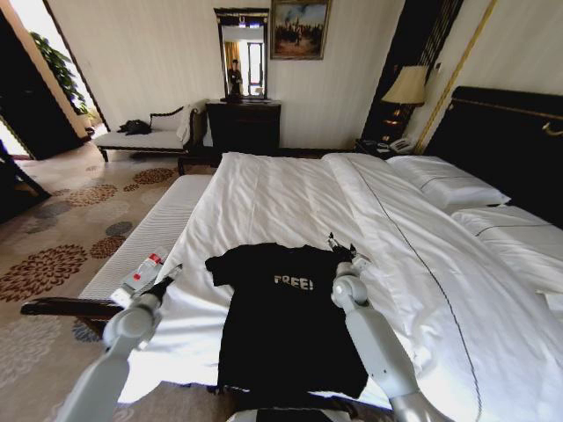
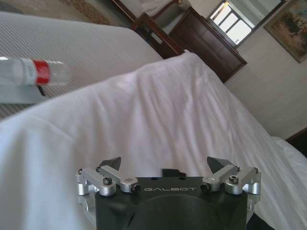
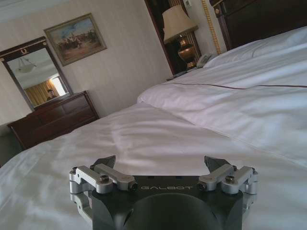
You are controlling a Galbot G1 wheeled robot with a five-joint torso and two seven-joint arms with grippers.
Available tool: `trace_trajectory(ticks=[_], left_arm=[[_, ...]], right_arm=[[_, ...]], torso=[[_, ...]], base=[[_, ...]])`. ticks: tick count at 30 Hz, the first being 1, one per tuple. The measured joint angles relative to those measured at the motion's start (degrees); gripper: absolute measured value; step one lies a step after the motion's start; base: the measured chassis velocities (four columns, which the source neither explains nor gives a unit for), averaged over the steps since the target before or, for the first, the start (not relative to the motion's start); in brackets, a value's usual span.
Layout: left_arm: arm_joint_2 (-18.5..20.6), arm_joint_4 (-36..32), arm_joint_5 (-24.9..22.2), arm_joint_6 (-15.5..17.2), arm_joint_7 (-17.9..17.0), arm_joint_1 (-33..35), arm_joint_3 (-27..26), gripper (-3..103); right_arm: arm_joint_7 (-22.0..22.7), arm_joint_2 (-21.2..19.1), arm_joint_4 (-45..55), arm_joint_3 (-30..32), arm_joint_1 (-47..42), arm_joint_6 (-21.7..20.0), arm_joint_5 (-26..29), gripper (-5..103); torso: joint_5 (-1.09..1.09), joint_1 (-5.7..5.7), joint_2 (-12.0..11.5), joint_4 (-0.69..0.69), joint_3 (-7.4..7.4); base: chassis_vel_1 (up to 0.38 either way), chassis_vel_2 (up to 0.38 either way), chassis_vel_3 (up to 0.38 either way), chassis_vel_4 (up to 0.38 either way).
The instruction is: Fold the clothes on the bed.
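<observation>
One black T-shirt (image 1: 286, 330) flat on bed (image 1: 290, 198), between my two grippers. Long axis runs from hem nearest me to collar farther off, toward far end of bed; "FREE!" lettering reads upright from head view. Left gripper (image 1: 165, 280) just off shirt's left sleeve, over bed edge, jaws spread wide, holding nothing; bottle (image 1: 145, 268) just beyond it. Right gripper (image 1: 341, 249) at shirt's right shoulder, jaws also spread wide, empty; can't tell whether fingertips touch cloth.
</observation>
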Motion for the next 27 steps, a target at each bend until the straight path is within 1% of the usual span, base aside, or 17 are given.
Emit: trace_trajectory(ticks=[3,4,7,12,16,17,18,19,21,23,26,27], left_arm=[[-0.9,3.6,0.1,0.0,0.0,-4.2,4.3,100],[-0.9,3.6,0.1,0.0,0.0,-4.2,4.3,100],[-1.8,7.6,1.5,0.0,-0.1,-7.3,7.3,100],[-2.8,10.7,3.4,0.0,-0.2,-8.6,8.7,100],[-3.1,12.3,3.6,-0.2,0.0,-9.7,9.2,100],[-3.2,12.8,3.5,-0.4,0.0,-10.2,9.5,101],[-3.4,13.2,3.3,-0.5,0.0,-10.8,9.8,97],[-3.4,13.2,3.3,-0.5,0.0,-10.8,9.8,97],[-3.9,13.6,3.0,-0.5,0.0,-11.7,10.6,86],[-4.0,13.6,3.0,-0.5,-0.1,-11.9,10.9,86],[-4.0,13.7,3.4,-0.5,-0.2,-12.1,11.8,70],[-4.0,13.7,3.4,-0.5,-0.2,-12.1,11.8,70]], right_arm=[[0.5,-0.1,-0.2,0.7,-0.6,-0.4,0.0,100],[0.5,-0.1,-0.2,0.7,-0.6,-0.4,0.0,100],[0.7,-0.1,-0.9,1.0,-0.7,-0.6,0.0,100],[1.0,0.0,-1.8,1.0,-0.4,-0.6,-0.3,100],[1.1,-0.1,-1.8,1.4,-0.5,-0.6,-0.3,100],[1.1,-0.2,-1.8,1.7,-0.6,-0.6,-0.3,100],[1.1,-0.2,-1.8,1.9,-0.8,-0.6,-0.3,100],[1.1,-0.2,-1.8,1.9,-0.8,-0.6,-0.3,100],[1.1,-0.6,-1.7,2.5,-1.3,-0.6,-0.3,100],[1.1,-0.7,-1.6,2.8,-1.4,-0.6,-0.2,100],[1.1,-1.1,-1.1,3.7,-2.0,-0.6,-0.2,100],[1.1,-1.1,-1.1,3.7,-2.0,-0.6,-0.2,100]], torso=[[0.01,0.00,0.0,0.00,0.00],[0.01,0.00,0.0,0.00,0.00],[0.00,0.01,0.0,0.03,0.00],[0.01,0.01,0.0,0.03,0.00],[0.01,0.00,0.0,0.04,0.00],[0.01,0.00,0.0,0.04,0.00],[0.01,0.01,0.0,0.03,0.00],[0.01,0.01,0.0,0.03,0.00],[0.01,0.01,0.0,0.02,0.00],[0.01,0.01,0.0,0.01,0.00],[0.01,0.01,0.0,0.02,0.00],[0.01,0.01,0.0,0.02,0.00]], base=[[0.000,0.000,0.000,0.000],[0.000,0.000,0.000,0.000],[0.000,0.000,0.000,0.000],[0.000,0.000,0.000,0.000],[0.000,0.000,0.000,0.000],[0.000,0.000,0.000,0.000],[0.000,0.000,0.000,0.000],[0.000,0.000,0.000,0.000],[0.000,0.000,0.000,0.000],[0.000,0.000,0.000,0.000],[0.000,0.000,0.000,0.000],[0.000,0.000,0.000,0.000]])
